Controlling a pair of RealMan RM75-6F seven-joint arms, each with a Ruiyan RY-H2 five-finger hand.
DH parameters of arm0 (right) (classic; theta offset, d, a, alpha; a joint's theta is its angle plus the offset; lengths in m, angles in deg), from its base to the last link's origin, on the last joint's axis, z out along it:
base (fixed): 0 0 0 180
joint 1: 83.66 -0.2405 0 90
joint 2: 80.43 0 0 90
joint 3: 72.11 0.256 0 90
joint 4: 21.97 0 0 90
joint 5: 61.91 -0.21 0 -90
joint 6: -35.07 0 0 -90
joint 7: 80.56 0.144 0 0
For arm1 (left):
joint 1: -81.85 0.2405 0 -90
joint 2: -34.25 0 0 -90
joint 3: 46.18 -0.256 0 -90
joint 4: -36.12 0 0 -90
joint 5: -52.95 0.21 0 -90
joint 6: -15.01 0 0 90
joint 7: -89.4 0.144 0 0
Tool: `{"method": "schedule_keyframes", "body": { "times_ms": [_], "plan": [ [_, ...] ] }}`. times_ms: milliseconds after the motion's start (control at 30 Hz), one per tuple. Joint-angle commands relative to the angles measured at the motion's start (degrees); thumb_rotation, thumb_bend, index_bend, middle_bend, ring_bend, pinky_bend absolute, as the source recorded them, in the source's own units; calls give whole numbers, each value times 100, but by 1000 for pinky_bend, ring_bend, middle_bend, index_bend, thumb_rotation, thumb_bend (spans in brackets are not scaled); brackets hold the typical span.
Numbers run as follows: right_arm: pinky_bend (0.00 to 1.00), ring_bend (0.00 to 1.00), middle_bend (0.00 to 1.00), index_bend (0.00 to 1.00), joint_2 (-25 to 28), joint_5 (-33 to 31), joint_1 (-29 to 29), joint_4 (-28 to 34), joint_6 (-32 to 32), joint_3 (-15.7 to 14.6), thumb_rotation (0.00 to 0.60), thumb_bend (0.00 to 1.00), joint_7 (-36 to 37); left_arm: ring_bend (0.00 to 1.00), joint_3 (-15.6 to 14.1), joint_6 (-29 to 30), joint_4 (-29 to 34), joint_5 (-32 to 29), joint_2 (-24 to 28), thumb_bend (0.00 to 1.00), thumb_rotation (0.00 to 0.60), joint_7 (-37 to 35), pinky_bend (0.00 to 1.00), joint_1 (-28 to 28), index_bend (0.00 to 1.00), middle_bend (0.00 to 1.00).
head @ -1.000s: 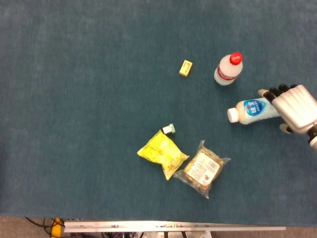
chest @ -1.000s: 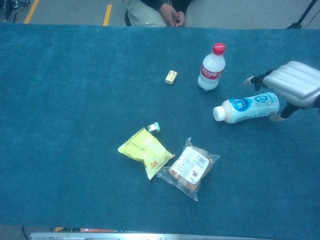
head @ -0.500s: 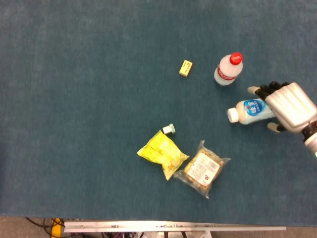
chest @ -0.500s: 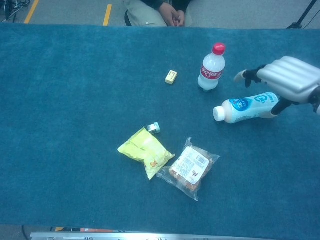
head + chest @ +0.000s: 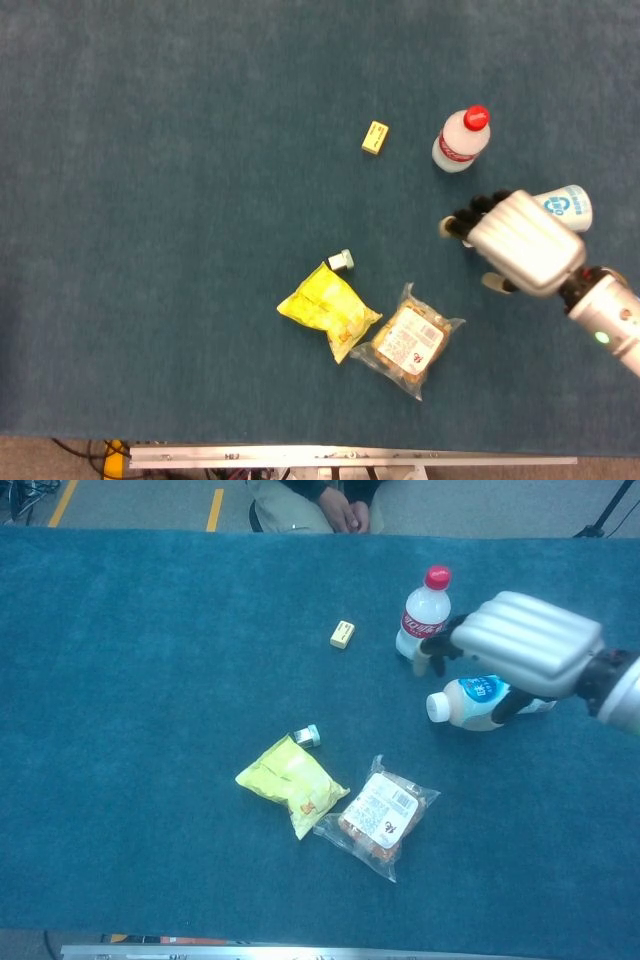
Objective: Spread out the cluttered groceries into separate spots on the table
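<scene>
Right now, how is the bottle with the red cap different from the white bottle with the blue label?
The clear red-capped bottle stands upright; the white blue-labelled bottle lies on its side. The first has a red label and cap, the second a blue label and white cap. The right hand is over the lying one; the standing one is untouched. Both are plastic drink bottles.

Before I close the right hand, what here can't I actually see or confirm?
- White milk bottle: the right hand covers most of it in the head view; only its base shows.
- Contact: neither view shows whether the fingers touch the bottle.
- Label text on the small yellow box and the small capped item: too small to read.
- Left hand: in neither view.
- Person at the far side: cropped by the chest view's top edge.
</scene>
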Motion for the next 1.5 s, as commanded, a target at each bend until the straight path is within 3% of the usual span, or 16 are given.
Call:
{"method": "schedule_keyframes", "body": {
  "times_ms": [33,167,267,500,700,1067,1500],
  "plan": [
    [533,398,480,375,-140,-403,-284,195,293,257,600,5,-425,265,-26,60,61,42,61,441,600,19,194,34,360,319],
    [533,397,480,375,-192,-854,-475,317,443,454,600,5,-590,265,-52,110,154,141,146,441,600,33,194,34,360,319],
    [533,397,480,376,-131,-857,-433,474,148,622,600,5,-408,265,-76,16,237,272,231,441,600,38,194,-60,361,319],
    [533,398,478,375,481,-936,-198,782,-385,862,600,4,87,265,-103,-375,430,692,410,441,600,-245,194,-473,362,319],
    [533,398,478,375,1057,-1098,18,965,-517,809,600,5,346,265,-97,-957,624,955,556,441,600,-939,194,-1008,365,319],
    [533,398,478,375,1639,-940,444,1005,-821,616,600,4,885,265,33,-1895,862,1307,602,440,600,-1204,194,-1989,363,311],
    [533,398,478,376,1736,-661,646,897,-909,510,600,4,1284,247,279,-2970,968,526,151,427,600,-836,188,-2741,347,301]
  ]
}}
